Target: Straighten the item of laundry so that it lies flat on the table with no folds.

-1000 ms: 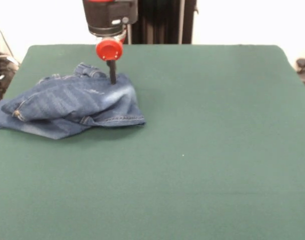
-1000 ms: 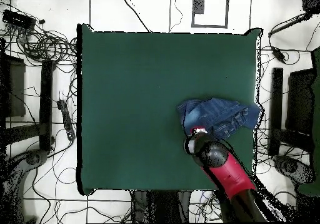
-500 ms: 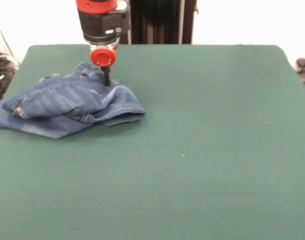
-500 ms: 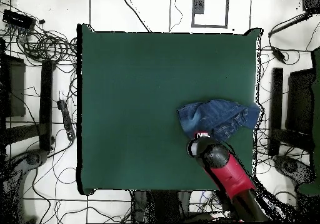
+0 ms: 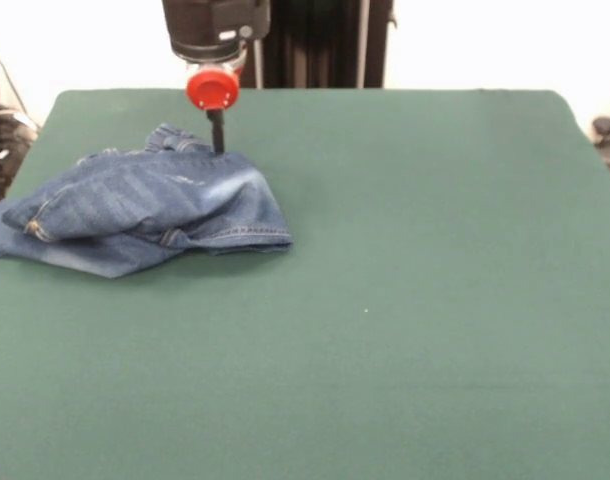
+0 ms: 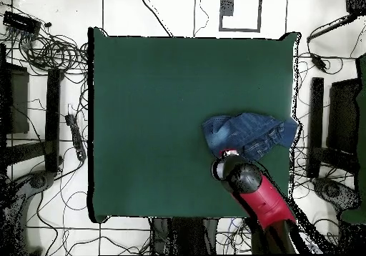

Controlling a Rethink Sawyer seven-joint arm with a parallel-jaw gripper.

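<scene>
Your jeans (image 5: 150, 210) lie bunched in a folded heap on the green desk (image 5: 415, 300), close to one long edge, with a corner of denim spilling over that edge. A hemmed fold faces the desk's open middle. The pincer (image 5: 217, 135) stands at the heap's rim; you cannot tell whether it is clenched or released.

Crumpled blue jeans (image 5: 145, 210) lie bunched and folded near the left edge of a green-covered table (image 5: 405, 300). The robot's gripper (image 5: 218, 135) hangs at the garment's far edge, its dark tip just above the denim, below a red round part.
</scene>
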